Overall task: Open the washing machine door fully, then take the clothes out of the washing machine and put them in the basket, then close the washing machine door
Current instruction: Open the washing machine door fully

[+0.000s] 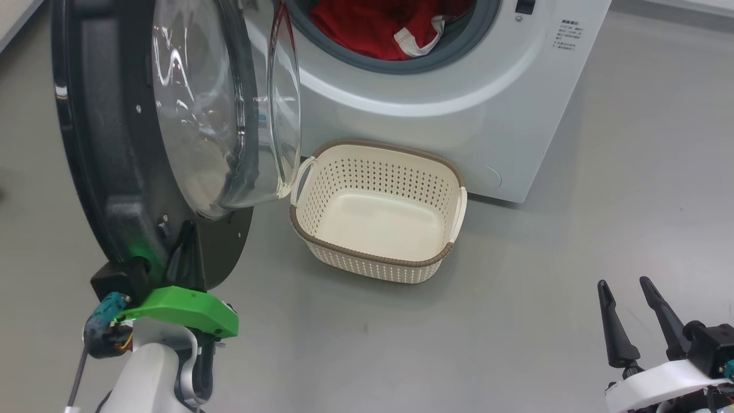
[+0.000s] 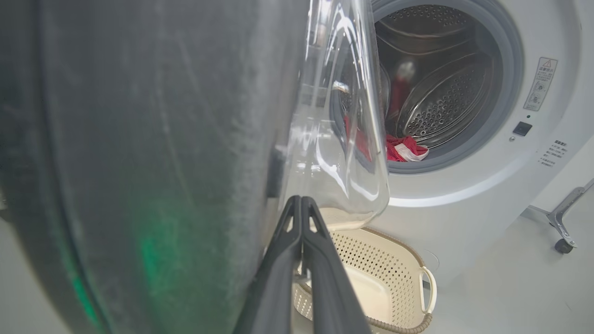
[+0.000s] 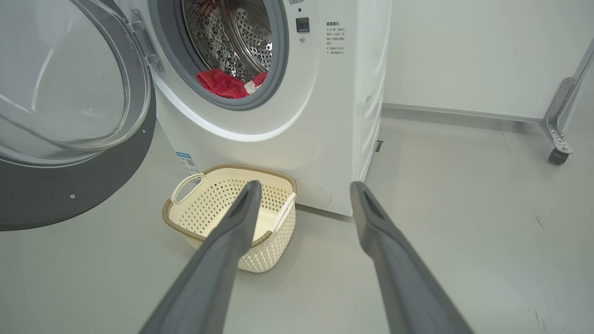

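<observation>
The washing machine (image 1: 459, 115) (image 3: 325, 116) stands with its round door (image 1: 103, 143) (image 2: 139, 139) (image 3: 69, 93) swung out to the left, the glass bowl (image 1: 229, 115) facing the opening. Red clothes (image 1: 367, 28) (image 2: 403, 148) (image 3: 222, 83) with white trim lie at the drum's front lip. On the floor below the opening sits the cream basket (image 1: 373, 255) (image 2: 394, 278) (image 3: 195, 208), with nothing in it. My left gripper (image 1: 186, 229) (image 2: 300, 199) is shut, its fingers lying against the door's black inner face beside the glass. My right gripper (image 1: 623, 284) (image 3: 305, 185) hangs open, low at the right, holding nothing.
Grey floor spreads to the right of the machine. A metal frame leg with a caster (image 3: 557, 153) (image 2: 564, 243) stands by the white wall behind. A blue sticker (image 3: 185, 160) marks the machine's lower front. The open door reaches over the basket's left handle.
</observation>
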You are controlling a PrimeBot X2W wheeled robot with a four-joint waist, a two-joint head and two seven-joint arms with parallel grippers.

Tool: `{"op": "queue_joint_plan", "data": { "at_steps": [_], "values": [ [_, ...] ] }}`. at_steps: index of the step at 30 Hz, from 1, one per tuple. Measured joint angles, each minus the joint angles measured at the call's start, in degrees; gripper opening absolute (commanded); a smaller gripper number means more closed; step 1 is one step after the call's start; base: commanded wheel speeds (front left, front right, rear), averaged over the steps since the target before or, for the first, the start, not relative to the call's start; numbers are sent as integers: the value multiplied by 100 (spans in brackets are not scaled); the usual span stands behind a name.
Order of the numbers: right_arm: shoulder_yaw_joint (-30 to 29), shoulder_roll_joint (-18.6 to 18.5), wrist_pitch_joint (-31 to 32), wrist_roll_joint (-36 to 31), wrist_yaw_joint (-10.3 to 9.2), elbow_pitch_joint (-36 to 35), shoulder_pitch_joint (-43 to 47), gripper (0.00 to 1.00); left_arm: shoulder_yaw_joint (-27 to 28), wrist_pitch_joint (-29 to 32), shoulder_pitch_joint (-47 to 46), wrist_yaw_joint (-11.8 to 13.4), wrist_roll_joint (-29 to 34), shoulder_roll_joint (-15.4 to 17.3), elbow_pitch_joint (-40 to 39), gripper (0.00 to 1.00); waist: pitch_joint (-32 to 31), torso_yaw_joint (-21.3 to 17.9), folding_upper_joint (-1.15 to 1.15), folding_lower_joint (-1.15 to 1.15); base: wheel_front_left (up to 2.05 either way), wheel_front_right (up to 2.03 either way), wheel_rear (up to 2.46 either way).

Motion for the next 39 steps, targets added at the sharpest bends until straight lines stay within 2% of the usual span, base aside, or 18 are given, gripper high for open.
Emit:
{"op": "queue_joint_plan", "data": {
  "at_steps": [26,39],
  "values": [
    [30,-454,18,-30,48,-224,-280,100,1439,-171,-343,100,-556,420,-98,0,997,217,0,1,0,0,0],
    [-46,-745,165,-30,48,-478,-347,100,1867,-208,-580,125,-647,758,-81,0,1458,244,0,1,0,0,0]
  ]
}}
